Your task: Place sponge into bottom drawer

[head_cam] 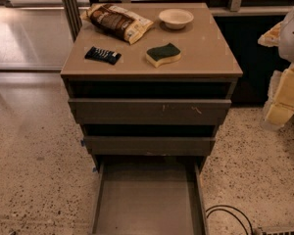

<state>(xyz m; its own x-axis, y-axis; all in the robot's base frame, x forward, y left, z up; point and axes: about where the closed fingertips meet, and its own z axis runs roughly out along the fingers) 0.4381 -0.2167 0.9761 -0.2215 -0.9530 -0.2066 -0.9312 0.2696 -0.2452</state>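
Note:
The sponge (162,54), pale yellow with a dark green top, lies on the cabinet top (206,53) near its front, right of centre. The bottom drawer (147,199) is pulled out wide towards me and its flat floor is bare. My gripper (283,99) shows as white and pale yellow parts at the right edge of the view. It hangs beside the cabinet, to the right of the sponge and higher, and touches nothing.
On the cabinet top lie a flat black-wrapped bar (103,55), a brown snack bag (118,21) and a pale bowl (176,18). The top drawer (149,110) and the middle drawer (149,145) stand slightly out. A black cable (230,214) lies on the speckled floor at lower right.

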